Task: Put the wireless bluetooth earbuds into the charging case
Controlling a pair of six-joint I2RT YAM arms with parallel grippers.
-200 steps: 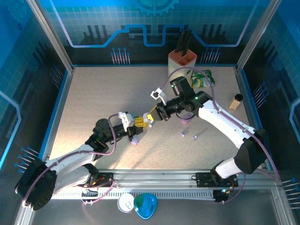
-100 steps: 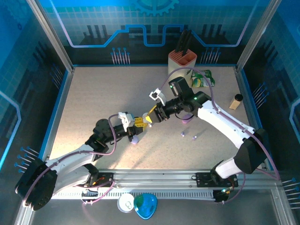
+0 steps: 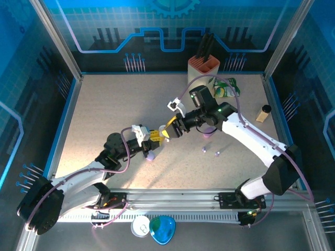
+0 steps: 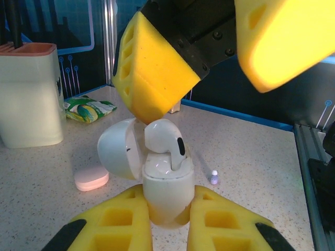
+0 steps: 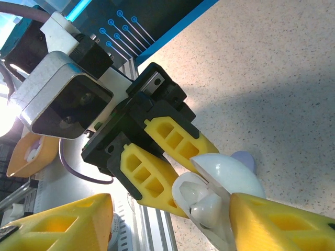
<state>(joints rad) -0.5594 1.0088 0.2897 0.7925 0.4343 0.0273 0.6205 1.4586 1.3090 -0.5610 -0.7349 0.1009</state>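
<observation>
Two yellow fingers of my left end effector press in on the white charging case, pinching its lower body and holding it upright above the desk, its lid swung open to one side. One white earbud sits in the case's mouth, its rounded head standing proud of the rim. My right end effector hangs just over it, fingers spread wide with nothing between them; one fingertip is at the earbud's top, touching or nearly so. On the desk beyond lie a pink case and a tiny lilac earbud, well apart, with a knife block farther back.
</observation>
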